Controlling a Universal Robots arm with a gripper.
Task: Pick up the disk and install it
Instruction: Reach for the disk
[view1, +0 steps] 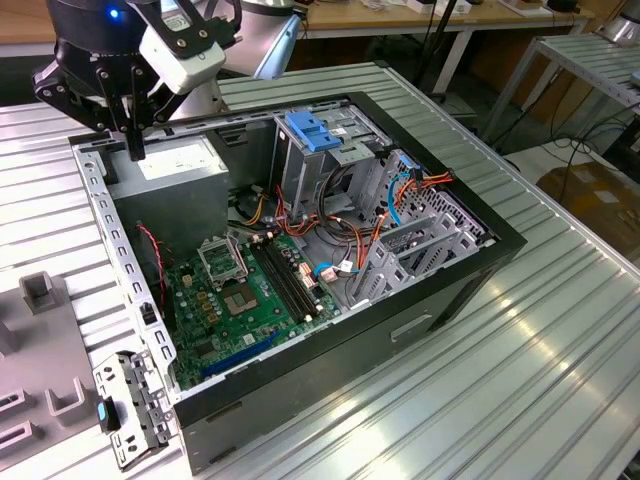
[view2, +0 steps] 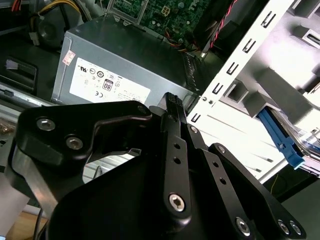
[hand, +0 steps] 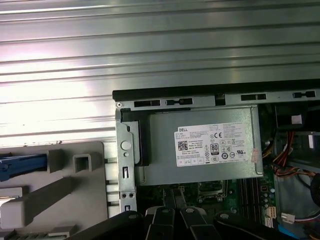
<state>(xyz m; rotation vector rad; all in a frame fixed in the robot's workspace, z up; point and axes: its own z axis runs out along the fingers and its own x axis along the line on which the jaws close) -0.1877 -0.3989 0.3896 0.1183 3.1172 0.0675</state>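
The ribbed aluminium worktop (view1: 560, 330) runs in long bright grooves under everything. On it lies an open computer case (view1: 320, 395), boxy and black-walled, with a pale perforated metal rim along its open side. Just beside the case, toward the worktop's edge at the exterior view's left, sits a flat grey fixture (view1: 40, 370) of matt moulded blocks and slots.

Inside the case, a plain grey sheet-metal power supply (view1: 175, 165) with a white sticker fills a far corner; next to it a green motherboard (view1: 240, 300) lies flat; past that stands a grey drive cage (view1: 300, 175) topped by a blue plastic latch (view1: 315, 130); red and orange cables (view1: 345, 225) loop between them.

The disk (view2: 285, 145) rests on the fixture, outside the case wall and well apart from the pincer; in the second wrist view I see its blue plastic side rail and a sliver of silver metal beside it.

The arm (view1: 95, 40), black with a white housing at the wrist, comes in over the case's far corner; the gripper (view1: 134, 150) points straight down at the power supply's edge by the case wall; its black bolted fingers are clenched together with nothing between them; whether the tips touch the metal I cannot tell.
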